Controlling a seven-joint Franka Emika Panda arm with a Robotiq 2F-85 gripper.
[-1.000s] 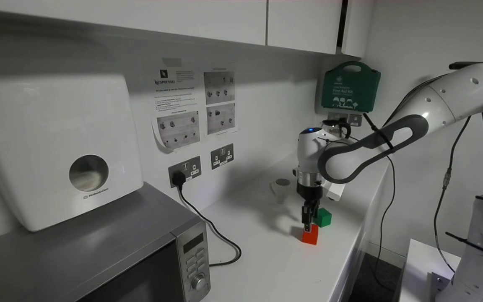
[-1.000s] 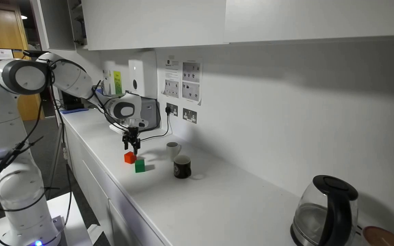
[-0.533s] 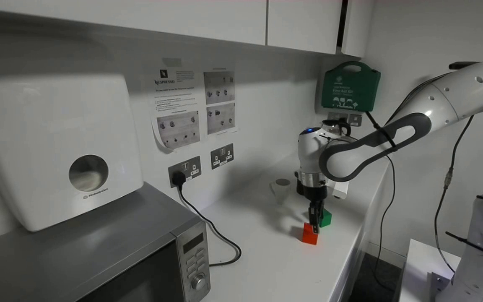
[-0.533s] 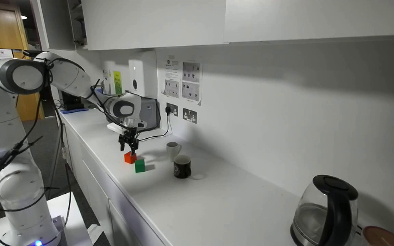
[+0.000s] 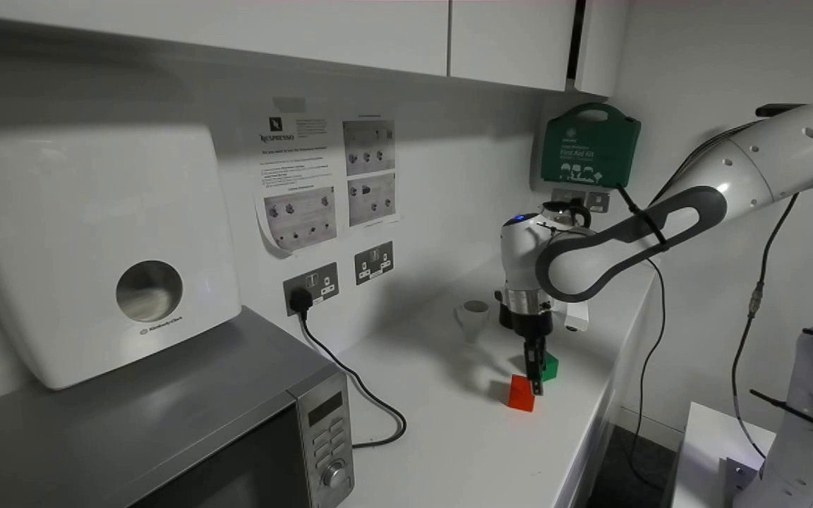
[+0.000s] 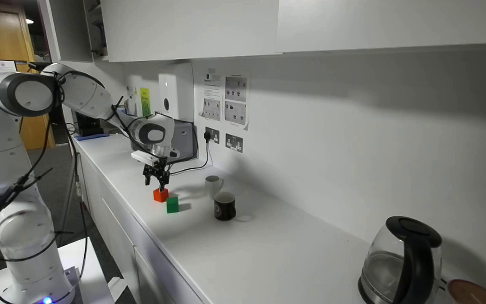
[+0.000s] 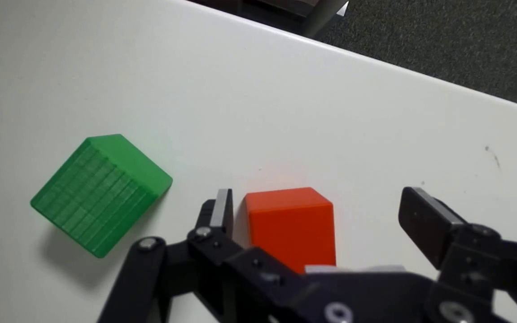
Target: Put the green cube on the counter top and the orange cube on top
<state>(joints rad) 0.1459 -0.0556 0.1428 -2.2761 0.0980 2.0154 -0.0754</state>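
Shifted sideways, spread fingers (image 7: pixel 423 224) show either side of the orange cube (image 7: pixel 292 229) on the white tabletop (image 7: pixel 330 125); near that cube sits the green cube (image 7: pixel 99 193), farther off 2 mugs (image 6: pixel 225 209), then pale wall (image 6: pixel 331 169).

Green first-aid kit (image 5: pixel 590 152) on wall (image 5: pixel 717 56); Kimberly-Clark dispenser (image 5: pixel 96 247) above grey microwave (image 5: pixel 181 409). White mug (image 6: pixel 213 185) near black mug (image 6: pixel 225 209); glass kettle (image 6: pixel 401 259) well apart.

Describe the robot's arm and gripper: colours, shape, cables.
The arm is glossy white with rounded segments and dark grey trim. Black cables are tied along it, and a blue light glows low on it. Past a silver collar, the gripper is black and jointed, with two flat fingers, pale edge strips and round silver screws.
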